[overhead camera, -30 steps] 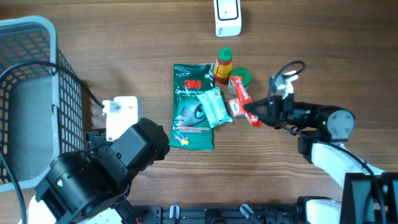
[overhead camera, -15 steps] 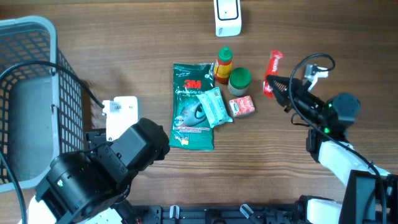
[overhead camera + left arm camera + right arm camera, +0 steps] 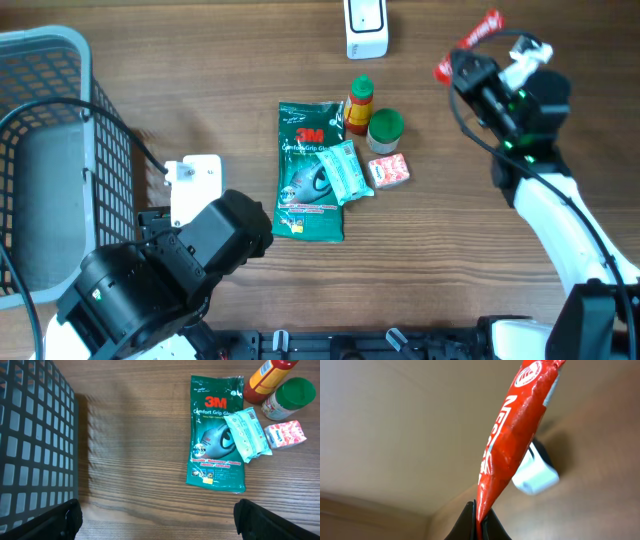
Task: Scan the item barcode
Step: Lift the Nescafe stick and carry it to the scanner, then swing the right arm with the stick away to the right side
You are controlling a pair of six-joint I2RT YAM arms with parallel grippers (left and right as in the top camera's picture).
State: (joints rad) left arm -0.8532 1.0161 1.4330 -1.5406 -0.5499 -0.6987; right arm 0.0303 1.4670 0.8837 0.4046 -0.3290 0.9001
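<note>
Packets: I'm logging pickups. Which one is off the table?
The red sachet, pinched in the right gripper; the green 3M pack, teal pouch and pink packet lie on the table.

Clearest one we can read is the green pack: a big red "3M" up top, with "Comfort Grip Glo" in white under it, and the rest of that line gets lost where the pale sachet lies over it. The red packet has white letters running down its length; we make out "NE" and not much more, plus a round white logo near the top end. The pink box has dark print, too tiny for us to read.
</note>
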